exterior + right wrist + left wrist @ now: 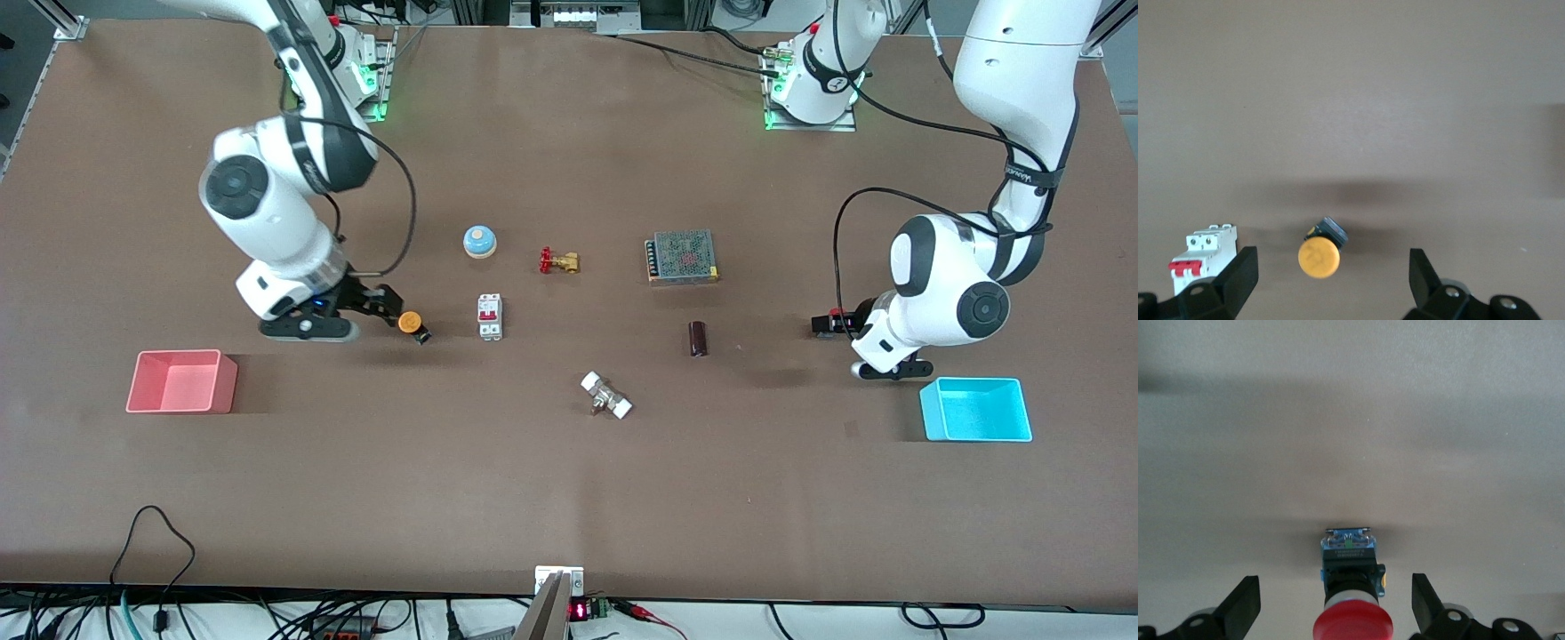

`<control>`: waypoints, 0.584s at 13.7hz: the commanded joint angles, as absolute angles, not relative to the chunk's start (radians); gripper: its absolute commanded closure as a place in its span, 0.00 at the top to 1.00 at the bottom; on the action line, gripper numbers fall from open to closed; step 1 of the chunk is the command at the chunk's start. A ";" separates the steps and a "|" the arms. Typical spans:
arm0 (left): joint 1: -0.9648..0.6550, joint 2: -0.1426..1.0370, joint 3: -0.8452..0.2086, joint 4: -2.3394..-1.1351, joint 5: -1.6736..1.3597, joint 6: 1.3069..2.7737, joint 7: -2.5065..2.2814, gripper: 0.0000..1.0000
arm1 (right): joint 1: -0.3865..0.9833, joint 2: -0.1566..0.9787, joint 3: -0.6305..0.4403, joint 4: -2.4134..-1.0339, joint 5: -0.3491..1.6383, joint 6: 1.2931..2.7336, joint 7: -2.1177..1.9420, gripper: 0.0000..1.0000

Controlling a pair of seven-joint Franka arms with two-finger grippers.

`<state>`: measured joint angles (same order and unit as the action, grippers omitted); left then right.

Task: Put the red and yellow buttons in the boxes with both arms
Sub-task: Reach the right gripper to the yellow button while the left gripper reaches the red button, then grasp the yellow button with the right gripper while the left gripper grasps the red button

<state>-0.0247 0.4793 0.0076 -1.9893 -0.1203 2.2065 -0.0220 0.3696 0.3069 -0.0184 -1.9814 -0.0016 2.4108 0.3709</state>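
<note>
The orange-yellow button (411, 322) lies on its side on the table, beside the circuit breaker. My right gripper (388, 308) is open well above it. In the right wrist view the button (1318, 257) appears between the spread fingertips (1239, 272), untouched, with the right gripper (1331, 277) open. The red button (834, 314) lies on the table near the cyan-blue box (975, 411). My left gripper (827, 324) is open around it. In the left wrist view its red cap (1353, 625) sits between the fingers (1426, 600) with gaps on both sides, and the left gripper (1335, 607) is open. The pink-red box (228, 384) is empty.
Mid-table stand a blue-and-white bell (479, 241), a red-handled brass valve (558, 261), a white circuit breaker (490, 316) (1201, 257), a meshed power supply (682, 256), a dark cylinder (698, 339) and a white-ended fitting (606, 396).
</note>
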 commanded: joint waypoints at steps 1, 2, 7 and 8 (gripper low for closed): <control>-0.031 0.445 0.011 -2.033 -0.173 2.221 -0.020 1.00 | 0.399 0.366 -0.026 -1.977 -0.005 2.454 0.371 1.00; -0.031 0.445 0.011 -2.033 -0.178 2.221 -0.020 0.97 | 0.403 0.373 -0.026 -1.977 -0.005 2.454 0.362 1.00; -0.032 0.448 0.009 -2.040 -0.179 2.220 -0.015 0.71 | 0.397 0.391 -0.025 -1.994 0.006 2.460 0.377 1.00; -0.032 0.448 0.009 -2.040 -0.179 2.220 -0.015 0.63 | 0.399 0.397 -0.025 -1.994 0.006 2.462 0.377 1.00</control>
<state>-0.0269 0.4767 0.0075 -2.0106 -0.1603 2.2070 -0.0222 0.3946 0.3916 -0.0223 -1.9843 -0.0022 2.4551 0.3708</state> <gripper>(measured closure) 0.238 0.000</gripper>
